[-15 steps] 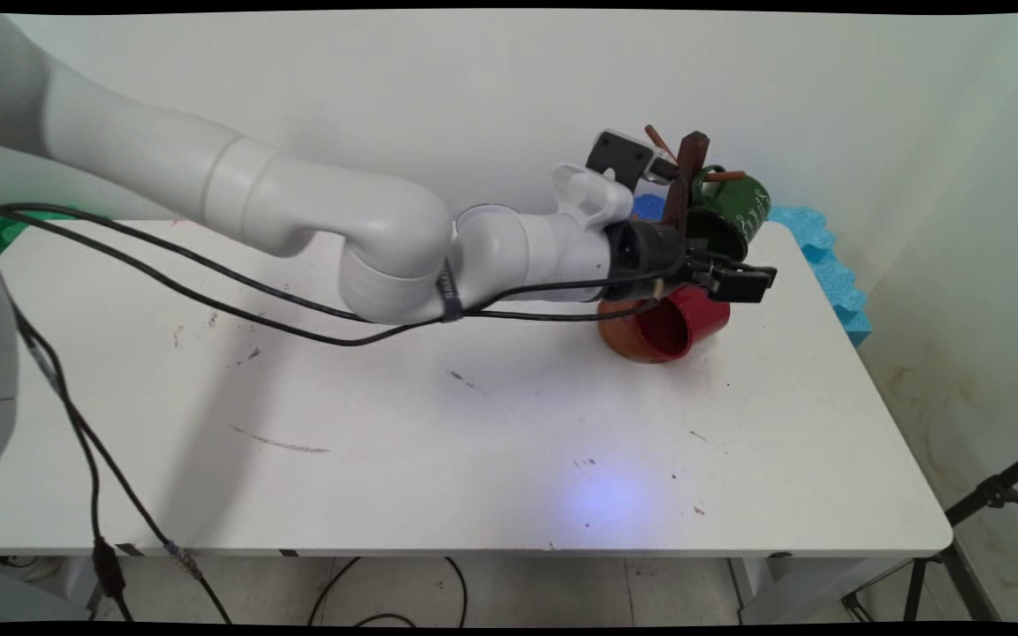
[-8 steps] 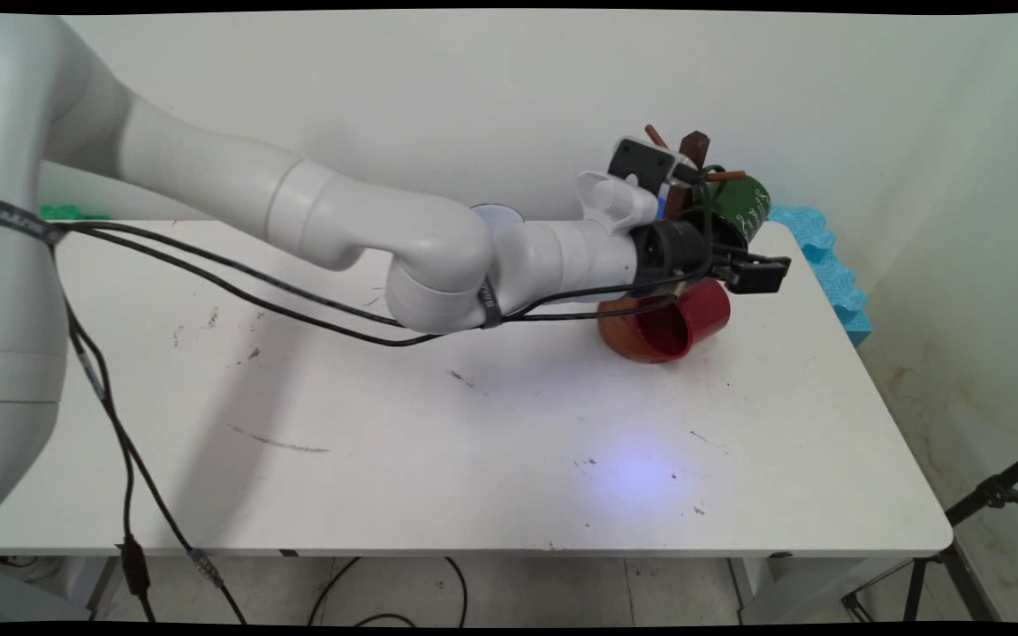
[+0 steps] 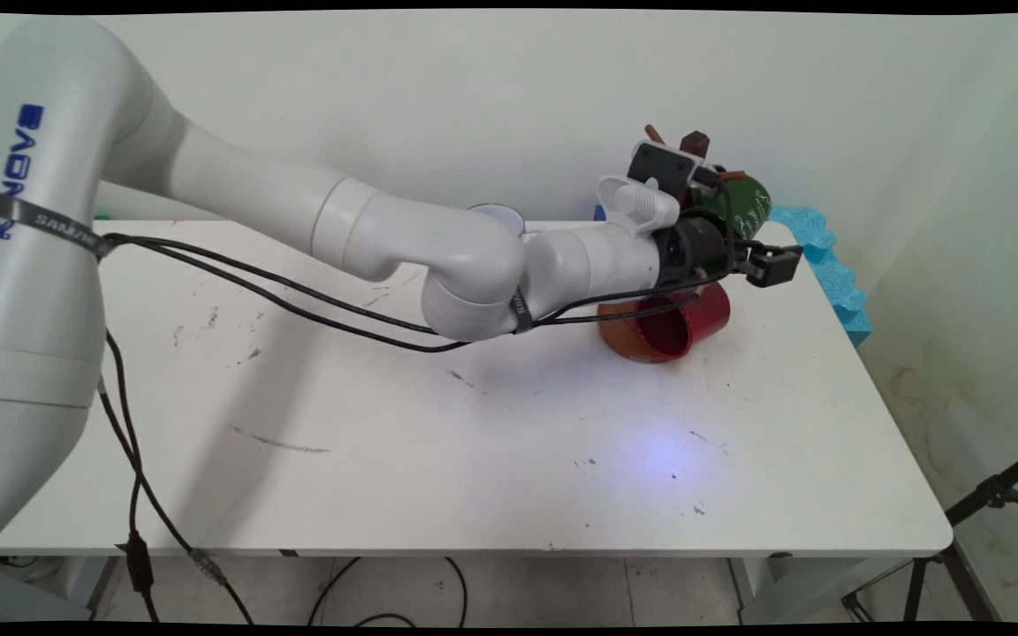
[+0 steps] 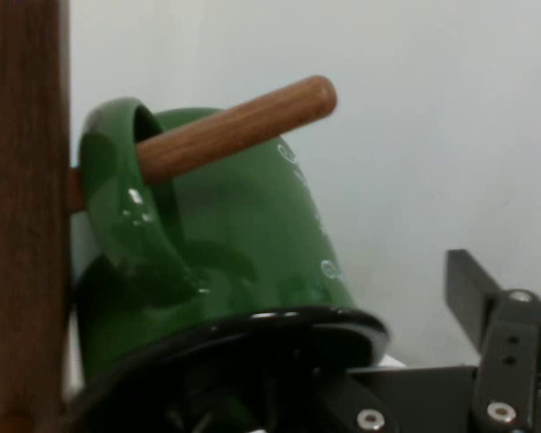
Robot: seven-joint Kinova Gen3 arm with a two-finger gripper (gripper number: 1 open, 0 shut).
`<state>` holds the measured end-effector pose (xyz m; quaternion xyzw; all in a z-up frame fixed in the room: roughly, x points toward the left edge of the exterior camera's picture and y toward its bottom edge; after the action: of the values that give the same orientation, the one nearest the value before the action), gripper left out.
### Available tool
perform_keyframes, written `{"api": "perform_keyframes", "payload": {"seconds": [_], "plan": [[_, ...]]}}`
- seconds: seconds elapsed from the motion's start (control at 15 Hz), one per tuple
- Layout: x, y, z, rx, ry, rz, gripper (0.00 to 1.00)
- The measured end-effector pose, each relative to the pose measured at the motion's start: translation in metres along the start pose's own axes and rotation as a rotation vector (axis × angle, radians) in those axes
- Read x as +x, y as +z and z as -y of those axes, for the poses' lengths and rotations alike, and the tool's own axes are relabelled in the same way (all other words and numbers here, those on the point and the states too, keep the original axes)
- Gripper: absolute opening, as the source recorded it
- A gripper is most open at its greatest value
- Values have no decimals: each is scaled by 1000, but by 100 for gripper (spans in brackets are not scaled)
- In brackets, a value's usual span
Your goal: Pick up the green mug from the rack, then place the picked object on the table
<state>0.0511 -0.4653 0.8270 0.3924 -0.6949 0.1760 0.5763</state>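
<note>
From the main view, a white table (image 3: 474, 459) with dark scuffs stands against a plain pale wall (image 3: 438, 97); cables trail on the floor beneath it, and a black stand leg (image 3: 995, 495) shows at the right. The arm reaches across to the table's far right, its black gripper (image 3: 770, 265) lying level beside a green mug (image 3: 743, 208) that hangs on a dark wooden mug tree (image 3: 695, 146). Pale writing runs down the mug, too small to read. Just below the gripper a red mug (image 3: 681, 322) lies on its side, mouth toward the near left. Blue wavy foam (image 3: 831, 265) sits at the far right edge. From the hand view, the green mug's handle loops over a light wooden peg (image 4: 234, 131) — its dark rim lies just beside the gripper's linkage. Whether the fingers are spread or pressed together I cannot tell.
</note>
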Motion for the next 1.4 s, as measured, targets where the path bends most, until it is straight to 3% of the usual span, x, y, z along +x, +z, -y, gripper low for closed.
{"api": "perform_keyframes", "payload": {"seconds": [0.6,1.4], "plan": [[-4,11,0,6,10,-30,0],[8,0,5,14,13,-60,0]]}}
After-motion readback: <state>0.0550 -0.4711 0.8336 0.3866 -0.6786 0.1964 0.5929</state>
